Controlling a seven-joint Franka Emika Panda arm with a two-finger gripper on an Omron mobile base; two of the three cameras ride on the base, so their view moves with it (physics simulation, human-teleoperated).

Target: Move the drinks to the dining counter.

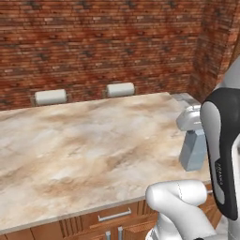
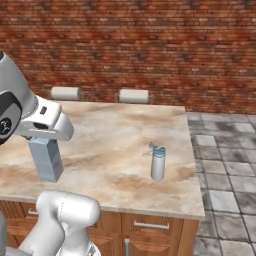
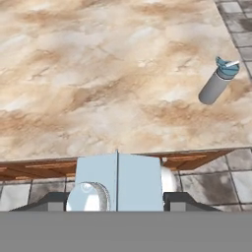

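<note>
One drink's sorted — the grey bottle with the blue cap [image 2: 158, 162] stands upright near the right edge of the dining counter [image 2: 115, 145]. The gripper [image 3: 116, 199] hangs over the near edge, jaws pinching a pale blue carton [image 2: 46, 158] — not set down yet, I'd say.

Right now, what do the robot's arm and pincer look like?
The arm is glossy white with rounded, bulbous links and a black curved panel bearing small pale lettering. The pincer has a white-grey hand body and two small dark fingertips.
</note>
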